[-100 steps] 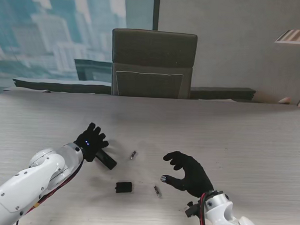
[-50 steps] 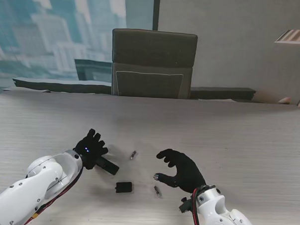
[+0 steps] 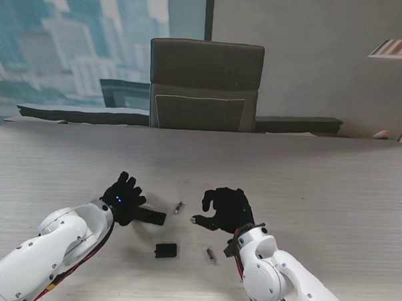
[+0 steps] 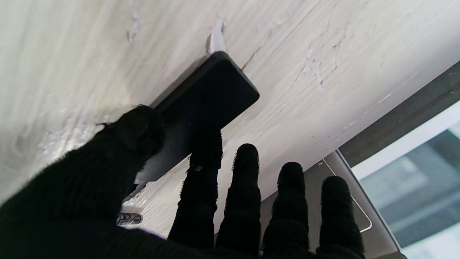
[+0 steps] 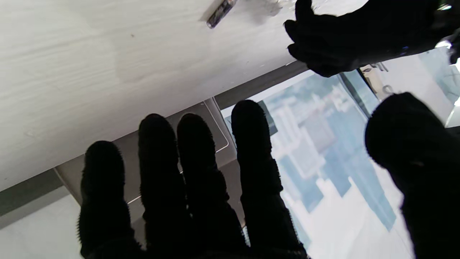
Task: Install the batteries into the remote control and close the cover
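While our left hand (image 3: pixel 122 199) was above the pale worktop (image 3: pixel 333 189), its thumb and forefinger gripped the near end of the black remote control (image 4: pixel 210 97), the other fingers (image 4: pixel 246 187) straight and spread beyond it; the remote was held up off the worktop, its free end pointing toward four o'clock from that hand. We held our right hand (image 3: pixel 226 209) above the worktop at about three o'clock from the remote, fingers curled loosely apart and gripping nothing. One battery (image 3: pixel 178 207) lay between the two hands, apart from both. A second battery (image 3: pixel 211 255) lay nearer to us, at about seven o'clock from the right hand. The small black cover (image 3: pixel 165 250) sat at roughly six o'clock from the remote, well apart from it. A dark chair (image 3: pixel 205 84) stood at twelve o'clock beyond the worktop's far edge.
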Available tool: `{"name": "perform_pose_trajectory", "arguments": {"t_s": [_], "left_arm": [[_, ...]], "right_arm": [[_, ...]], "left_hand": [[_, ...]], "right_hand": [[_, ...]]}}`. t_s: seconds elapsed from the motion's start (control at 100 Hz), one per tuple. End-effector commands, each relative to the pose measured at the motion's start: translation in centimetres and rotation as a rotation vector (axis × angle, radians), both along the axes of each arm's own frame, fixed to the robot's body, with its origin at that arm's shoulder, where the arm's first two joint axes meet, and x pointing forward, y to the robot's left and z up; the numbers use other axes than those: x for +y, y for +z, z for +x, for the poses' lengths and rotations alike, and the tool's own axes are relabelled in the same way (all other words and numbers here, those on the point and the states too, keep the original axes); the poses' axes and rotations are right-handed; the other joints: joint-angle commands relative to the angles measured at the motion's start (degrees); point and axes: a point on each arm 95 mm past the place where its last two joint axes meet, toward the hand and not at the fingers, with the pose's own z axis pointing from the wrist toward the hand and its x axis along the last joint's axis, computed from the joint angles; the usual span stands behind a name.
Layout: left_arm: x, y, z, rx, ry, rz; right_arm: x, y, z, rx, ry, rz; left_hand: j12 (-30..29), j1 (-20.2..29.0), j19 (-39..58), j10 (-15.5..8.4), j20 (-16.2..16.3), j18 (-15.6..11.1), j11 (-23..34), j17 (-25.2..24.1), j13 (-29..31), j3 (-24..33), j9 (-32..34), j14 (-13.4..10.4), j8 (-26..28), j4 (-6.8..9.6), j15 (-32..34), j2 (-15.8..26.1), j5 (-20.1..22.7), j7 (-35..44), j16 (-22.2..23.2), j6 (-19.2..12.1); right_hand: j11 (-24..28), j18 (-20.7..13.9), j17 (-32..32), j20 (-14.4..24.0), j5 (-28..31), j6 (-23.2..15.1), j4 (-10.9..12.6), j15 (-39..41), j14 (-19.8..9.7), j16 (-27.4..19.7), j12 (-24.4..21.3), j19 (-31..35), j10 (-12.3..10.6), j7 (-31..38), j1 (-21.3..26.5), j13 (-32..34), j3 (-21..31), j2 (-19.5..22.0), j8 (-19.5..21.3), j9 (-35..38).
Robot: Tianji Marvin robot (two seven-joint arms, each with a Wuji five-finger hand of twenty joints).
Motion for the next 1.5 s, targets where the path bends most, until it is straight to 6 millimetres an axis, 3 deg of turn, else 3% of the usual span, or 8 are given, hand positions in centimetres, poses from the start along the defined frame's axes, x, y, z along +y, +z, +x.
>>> {"name": "perform_pose_trajectory", "arguments": {"t_s": [0.0, 0.18, 0.32, 0.34, 0.42, 0.84, 1.49], "left_arm": [[0.2, -1.8, -1.0, 0.054, 0.003, 0.027], [0.6, -1.6, -1.2, 0.039, 0.003, 0.028], [1.0, -1.5, -1.3, 0.035, 0.013, 0.011], [1.1, -1.5, -1.3, 0.033, 0.013, 0.010], [1.3, -1.4, -1.4, 0.021, 0.012, 0.000], [1.1, -1.7, -1.5, 0.003, -0.020, -0.037], [0.8, -1.5, -1.4, 0.000, -0.049, -0.066]], "right_arm": [[1.5, 0.8, 1.0, 0.001, 0.022, 0.003], [3.6, 0.2, 3.3, -0.017, 0.011, -0.127], [4.9, -0.6, 4.9, 0.006, 0.013, -0.202], [5.0, -0.6, 5.1, 0.008, 0.013, -0.214], [5.7, -0.8, 5.8, 0.014, 0.017, -0.262], [8.9, -2.7, 8.3, 0.066, -0.002, -0.411], [10.3, -4.9, 10.6, 0.081, -0.022, -0.528]], "left_hand": [[-0.23, -1.15, -1.43, 1.12, -1.21, 1.72, -0.51, -0.93, 0.33, -5.61, 0.49, 1.86, 2.81, 0.12, -1.04, 3.08, 6.23, 3.93, -0.20, -5.04], [-0.31, -2.42, -1.48, 1.27, -1.22, 1.72, -0.66, -0.91, 0.32, -5.38, 0.29, 2.02, 3.00, 0.52, -1.18, 4.32, 5.61, 1.28, -0.14, -4.34], [-0.42, -4.04, -1.53, 1.47, -1.23, 1.72, -0.91, -0.91, 0.23, -4.87, -0.31, 1.86, 4.06, 1.78, -1.29, 6.36, 4.14, -1.80, -0.06, -2.69], [-0.41, -4.51, -1.62, 1.47, -1.27, 1.72, -0.84, -0.88, 0.30, -4.67, -0.34, 1.89, 4.90, 2.69, -1.23, 6.64, 3.98, -2.99, 0.03, -2.34], [-0.41, -4.44, -1.62, 1.47, -1.26, 1.72, -0.82, -0.87, 0.50, -4.55, -0.34, 1.89, 5.07, 2.78, -1.16, 6.54, 3.25, -3.95, 0.08, -2.11], [-0.28, -3.61, -1.86, 1.29, -1.38, 1.81, -0.58, -0.41, 1.11, -2.19, -0.87, 1.61, 3.95, 2.63, -0.63, 5.69, 2.19, -10.00, 0.42, -1.59], [-0.31, -3.50, -1.92, 1.30, -1.34, 1.80, -0.61, -0.39, 1.21, -1.85, -0.53, 1.80, 5.14, 2.86, -0.64, 6.25, 3.24, -8.36, 0.31, -1.68]], "right_hand": [[2.22, -1.95, -0.76, -1.21, 3.48, -1.12, 0.15, 3.05, 1.01, 1.69, 1.41, 5.17, 0.41, 1.69, -0.97, 1.48, -1.30, -0.26, 1.52, 2.91], [3.93, -0.85, 1.46, -2.15, 14.20, 0.94, 1.62, 7.69, 2.14, 2.68, 1.73, 10.63, -0.18, 2.51, 2.45, 5.87, -4.58, 2.56, 1.51, 13.26], [3.18, -0.54, 1.64, -2.22, 18.73, 2.06, 1.81, 8.80, 2.55, 2.83, 1.22, 11.06, -0.28, 1.96, 2.65, 6.98, -4.98, 3.45, 0.83, 17.89], [3.20, -0.34, 1.88, -2.17, 19.43, 2.17, 1.86, 9.00, 2.74, 2.86, 1.19, 11.23, -0.21, 2.05, 2.79, 7.42, -5.08, 3.77, 0.82, 18.60], [2.79, 0.12, 2.82, -1.90, 20.85, 2.53, 2.19, 9.44, 3.06, 2.76, 0.97, 11.95, -0.13, 1.63, 3.47, 8.65, -5.88, 4.97, 0.50, 20.22], [2.27, 0.01, 2.75, -0.60, 15.92, 4.36, 4.04, 9.65, 3.28, 2.58, 1.02, 14.10, 1.58, -2.93, 8.30, 7.38, -5.07, 6.56, -0.45, 15.84], [2.55, -0.70, 1.93, -0.59, 14.89, 4.22, 4.78, 8.97, 2.18, 2.49, 0.20, 13.52, 0.72, -2.98, 11.79, 7.05, -2.63, 7.83, 0.21, 15.22]]}}
